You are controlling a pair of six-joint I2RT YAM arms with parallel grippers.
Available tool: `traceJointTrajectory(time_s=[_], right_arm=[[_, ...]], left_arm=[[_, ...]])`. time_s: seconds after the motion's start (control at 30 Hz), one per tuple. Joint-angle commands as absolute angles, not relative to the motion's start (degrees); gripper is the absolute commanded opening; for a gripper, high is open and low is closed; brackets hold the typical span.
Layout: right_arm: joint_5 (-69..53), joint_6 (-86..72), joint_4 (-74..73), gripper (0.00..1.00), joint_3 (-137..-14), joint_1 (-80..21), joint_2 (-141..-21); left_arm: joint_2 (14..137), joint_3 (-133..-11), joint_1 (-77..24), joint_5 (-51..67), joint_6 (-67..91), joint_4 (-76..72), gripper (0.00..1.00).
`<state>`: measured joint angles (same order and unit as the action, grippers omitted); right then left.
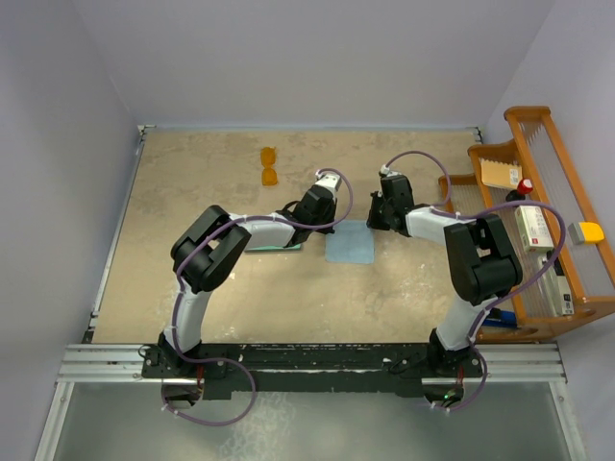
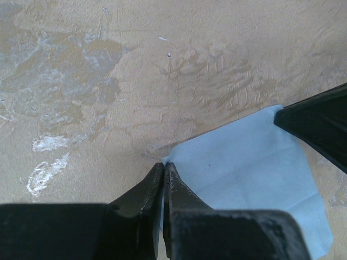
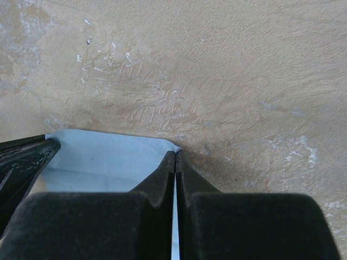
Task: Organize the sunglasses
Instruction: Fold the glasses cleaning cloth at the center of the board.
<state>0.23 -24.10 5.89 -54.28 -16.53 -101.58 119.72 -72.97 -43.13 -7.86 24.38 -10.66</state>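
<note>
From above, one pair of sunglasses point(image 1: 270, 166) with two orange lenses lies on the bench point(image 1: 192, 192), towards its far edge and a little left of the middle. It is apart from both arms and nothing touches it. One blue cloth point(image 1: 350, 244) lies flat near the middle of the bench. The left hand point(image 1: 332, 225) comes down at the cloth's far-left corner and the right hand point(image 1: 374, 226) at its far-right corner. A teal-green edge point(image 1: 284, 248) shows under the left arm; most of it is hidden, so it may be a case, but I cannot be sure. One wooden rack point(image 1: 538, 144) stands along the right edge of the bench.

In the left wrist view, the left hand's two fingers are pressed together on one corner of the cloth, with a strip of blue between them. One finger point(image 2: 320, 127) of the right hand shows at the cloth's next corner.

In the right wrist view, the right hand's fingers are likewise clamped together on a corner of the cloth, again with a thin pale strip between them.
</note>
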Motion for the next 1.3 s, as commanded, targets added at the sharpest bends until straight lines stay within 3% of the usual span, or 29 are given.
traceJointTrajectory(time_s=[0.0, 1.27], right_arm=[[-0.5, -24.2, 5.4, 0.00, -55.3, -16.4, -101.5], [0.0, -23.2, 7.4, 0.00, -46.7, -18.3, -90.3]], left_arm=[[119.5, -73.3, -42.7, -7.4, 24.1, -9.2, 0.00], [111.4, -69.4, -45.6, -10.6, 24.7, -10.1, 0.00]])
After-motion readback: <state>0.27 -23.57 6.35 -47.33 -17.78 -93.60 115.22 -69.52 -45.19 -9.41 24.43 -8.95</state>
